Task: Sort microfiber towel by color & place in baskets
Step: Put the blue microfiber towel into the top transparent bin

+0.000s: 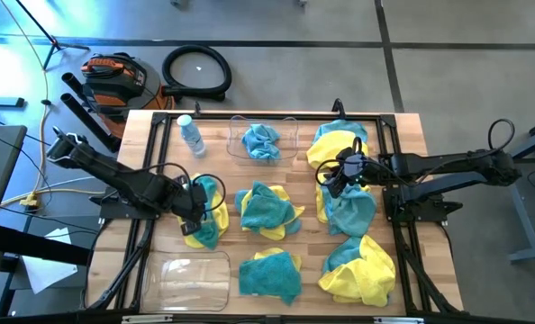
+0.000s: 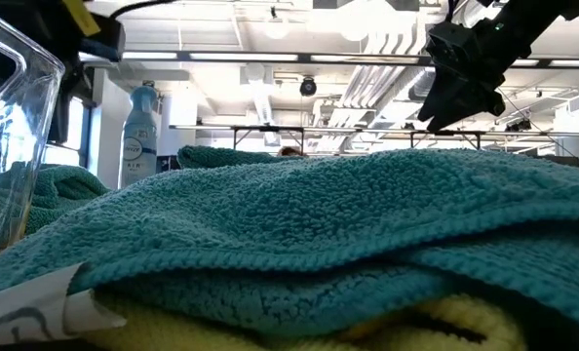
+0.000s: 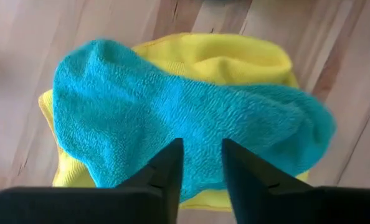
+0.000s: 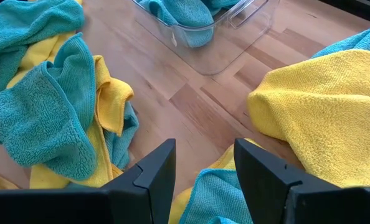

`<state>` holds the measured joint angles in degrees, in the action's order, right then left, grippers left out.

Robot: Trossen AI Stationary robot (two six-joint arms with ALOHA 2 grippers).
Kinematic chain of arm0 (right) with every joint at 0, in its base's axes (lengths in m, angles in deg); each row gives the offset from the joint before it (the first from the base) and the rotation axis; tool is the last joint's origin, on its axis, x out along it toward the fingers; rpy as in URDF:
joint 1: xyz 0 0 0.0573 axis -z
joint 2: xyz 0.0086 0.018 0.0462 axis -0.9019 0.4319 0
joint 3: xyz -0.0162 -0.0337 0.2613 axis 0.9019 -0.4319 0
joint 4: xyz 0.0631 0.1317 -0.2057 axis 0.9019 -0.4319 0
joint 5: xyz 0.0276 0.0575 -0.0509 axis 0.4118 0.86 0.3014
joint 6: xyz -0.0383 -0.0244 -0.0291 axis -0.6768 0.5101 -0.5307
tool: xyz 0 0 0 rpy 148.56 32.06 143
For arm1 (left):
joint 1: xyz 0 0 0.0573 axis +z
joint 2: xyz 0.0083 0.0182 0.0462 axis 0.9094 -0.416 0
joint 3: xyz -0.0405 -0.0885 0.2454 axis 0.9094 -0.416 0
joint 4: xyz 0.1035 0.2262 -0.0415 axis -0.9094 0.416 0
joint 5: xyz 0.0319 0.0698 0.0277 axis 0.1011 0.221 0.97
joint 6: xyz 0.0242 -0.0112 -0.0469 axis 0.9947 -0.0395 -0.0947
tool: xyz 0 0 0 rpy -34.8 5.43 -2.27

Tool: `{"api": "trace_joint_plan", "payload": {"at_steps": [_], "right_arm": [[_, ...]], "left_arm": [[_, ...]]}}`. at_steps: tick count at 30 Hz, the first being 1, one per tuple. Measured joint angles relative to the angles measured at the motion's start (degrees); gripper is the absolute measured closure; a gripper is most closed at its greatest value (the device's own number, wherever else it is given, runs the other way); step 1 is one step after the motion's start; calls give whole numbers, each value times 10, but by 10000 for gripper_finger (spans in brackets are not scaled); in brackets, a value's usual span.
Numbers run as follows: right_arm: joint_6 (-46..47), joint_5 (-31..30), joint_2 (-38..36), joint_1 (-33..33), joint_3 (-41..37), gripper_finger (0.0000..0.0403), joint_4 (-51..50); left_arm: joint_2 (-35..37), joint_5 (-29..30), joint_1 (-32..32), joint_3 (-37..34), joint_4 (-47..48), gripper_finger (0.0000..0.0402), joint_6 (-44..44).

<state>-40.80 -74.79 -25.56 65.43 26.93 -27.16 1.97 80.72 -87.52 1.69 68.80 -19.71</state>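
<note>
The table (image 1: pixel 412 126) carried teal and yellow towels in mixed heaps, with one teal towel (image 1: pixel 260 141) in the far basket (image 1: pixel 291 135) and the near basket (image 1: pixel 195 281) holding none. The left tool (image 1: pixel 195 209) hovered with fingers parted over a teal towel on a yellow towel (image 3: pixel 235 59). The right tool (image 1: pixel 338 180) hung open above the right-side heaps.

The left gripper (image 1: pixel 195 209) reached in from the left, fingers (image 3: pixel 166 171) parted slightly. The right gripper (image 1: pixel 337 176) reached in from the right, fingers (image 4: pixel 151 174) apart.

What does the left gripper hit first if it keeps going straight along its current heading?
Most likely the teal towel lying over a yellow towel. The left gripper is open, aimed right at it; remaining gap unclear.
</note>
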Motion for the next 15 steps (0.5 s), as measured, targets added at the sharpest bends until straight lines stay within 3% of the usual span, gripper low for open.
{"api": "trace_joint_plan", "payload": {"at_steps": [4,15], "right_arm": [[0,0,0,0,0,245,0],[0,-9,0,0,0,245,0]], "left_arm": [[0,-46,0,-31,-19,265,-5],[0,-38,0,-127,-92,265,2]]}}
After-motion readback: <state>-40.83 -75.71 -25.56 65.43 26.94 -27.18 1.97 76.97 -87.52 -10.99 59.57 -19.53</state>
